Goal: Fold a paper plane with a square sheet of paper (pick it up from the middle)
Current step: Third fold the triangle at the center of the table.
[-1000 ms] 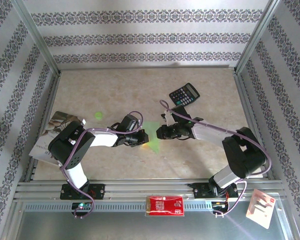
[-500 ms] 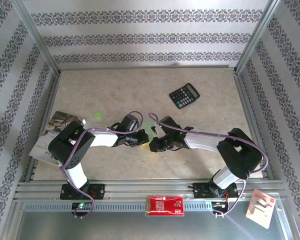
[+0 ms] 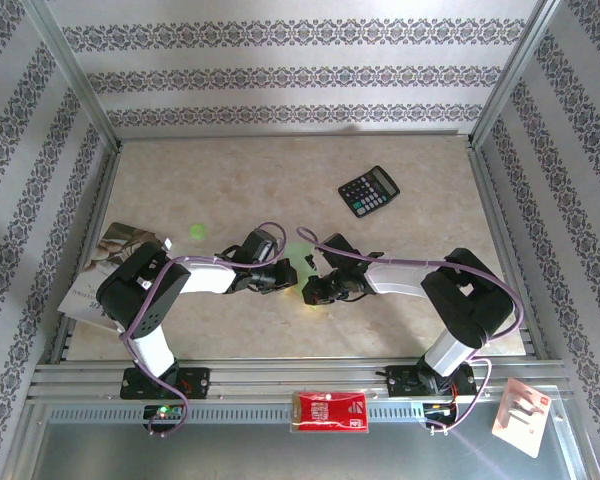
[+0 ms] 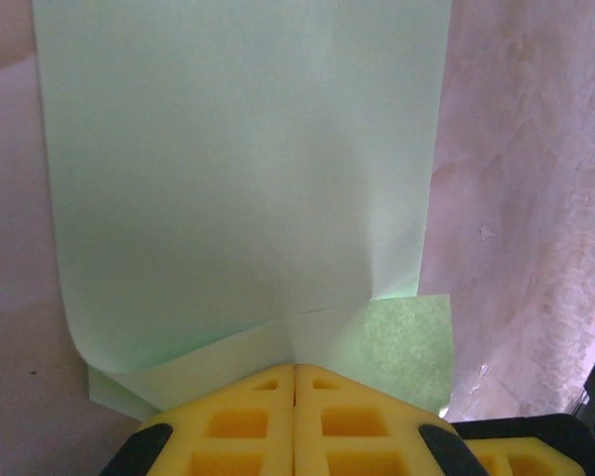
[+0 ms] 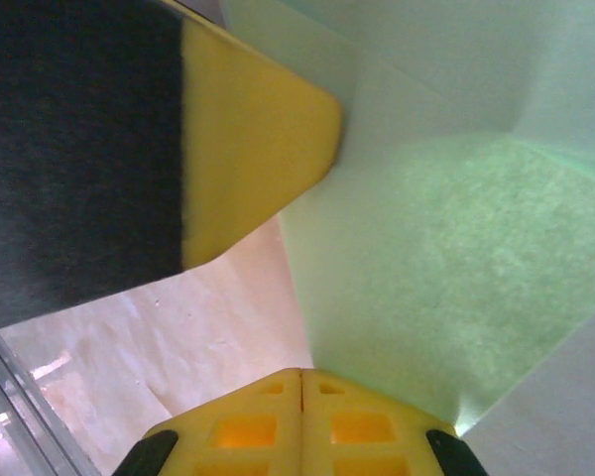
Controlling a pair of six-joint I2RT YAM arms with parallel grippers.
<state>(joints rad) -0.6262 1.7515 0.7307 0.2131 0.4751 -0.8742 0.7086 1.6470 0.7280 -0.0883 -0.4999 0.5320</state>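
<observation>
Reference item: the black pocket calculator, lying flat on the beige tabletop.

1. A red-and-white flat packet lies on the metal rail, well nearer than the calculator and slightly to its left. A white card tag lies equally near, to the calculator's right.

2. The light green square sheet of thin paper is nearer than the calculator and to its left, held between both grippers. The left gripper takes the side away from the calculator. The right gripper takes the calculator's side.

3. Left wrist view: the yellow fingers are pressed together, pinching the sheet's edge. The sheet bends over at the fingertips, and a second layer's corner shows beside them.

4. Right wrist view: the right gripper's fingers are pressed flat together on the sheet. The left gripper's yellow-and-black finger meets the sheet close by.

5. A glossy booklet lies far left of the calculator and nearer. A small round green dot lies left of the calculator and slightly nearer.

6. A patterned wallpaper wall stands beyond the calculator.
</observation>
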